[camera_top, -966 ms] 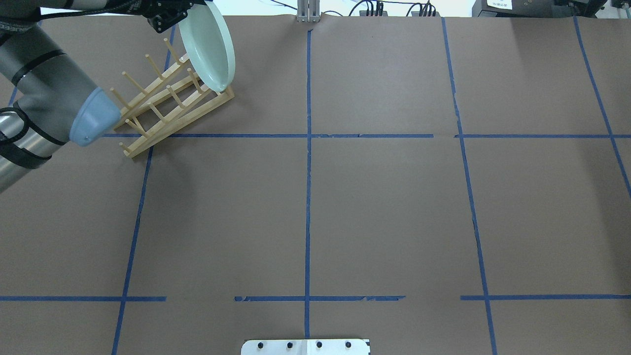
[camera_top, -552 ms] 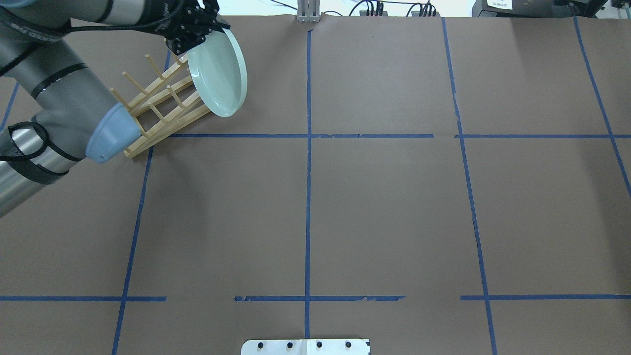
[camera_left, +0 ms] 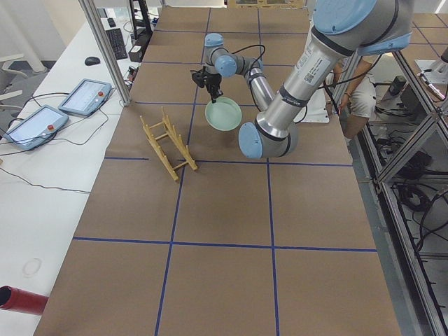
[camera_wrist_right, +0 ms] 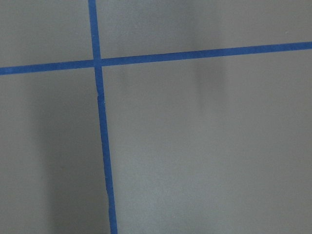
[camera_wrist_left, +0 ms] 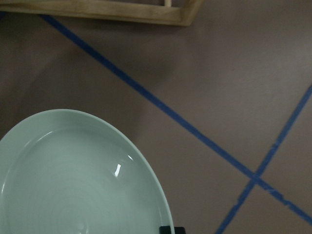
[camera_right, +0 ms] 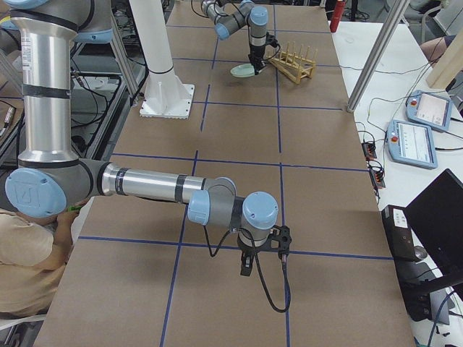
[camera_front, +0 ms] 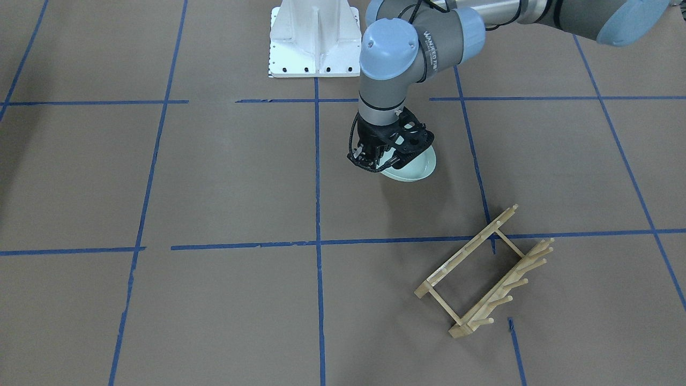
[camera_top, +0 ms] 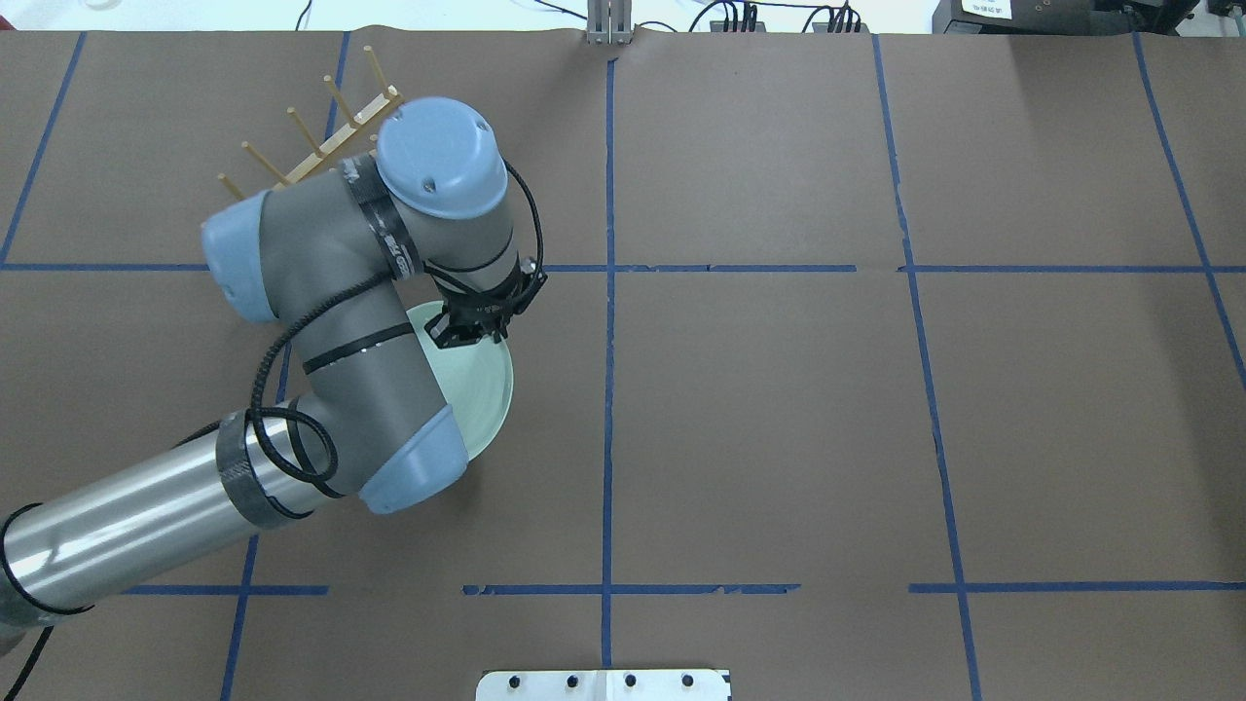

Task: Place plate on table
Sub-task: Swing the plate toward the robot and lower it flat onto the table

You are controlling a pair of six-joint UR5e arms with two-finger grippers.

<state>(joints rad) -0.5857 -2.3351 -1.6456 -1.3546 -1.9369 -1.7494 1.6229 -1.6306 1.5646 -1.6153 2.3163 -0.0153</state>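
The pale mint-green plate [camera_top: 484,387] hangs from my left gripper [camera_top: 469,329], which is shut on its far rim. The plate faces up, slightly tilted, a little above the brown table [camera_top: 779,409], just left of the centre tape line. In the front-facing view the gripper [camera_front: 381,159] covers part of the plate [camera_front: 415,170], and a shadow lies below it. The left wrist view shows the plate's glossy inside [camera_wrist_left: 73,175]. My right gripper [camera_right: 246,264] shows only in the exterior right view, low over the table; it is wide open.
The light wooden peg rack [camera_top: 310,136] stands empty at the far left, behind my left arm; it also shows in the front-facing view [camera_front: 485,273]. The white pedestal base [camera_front: 313,37] sits at the robot's edge. Operator tablets [camera_left: 49,115] lie on a side bench.
My left arm has carried the plate off the rack, toward the robot and the table's middle. The plate has turned from nearly upright to nearly flat.
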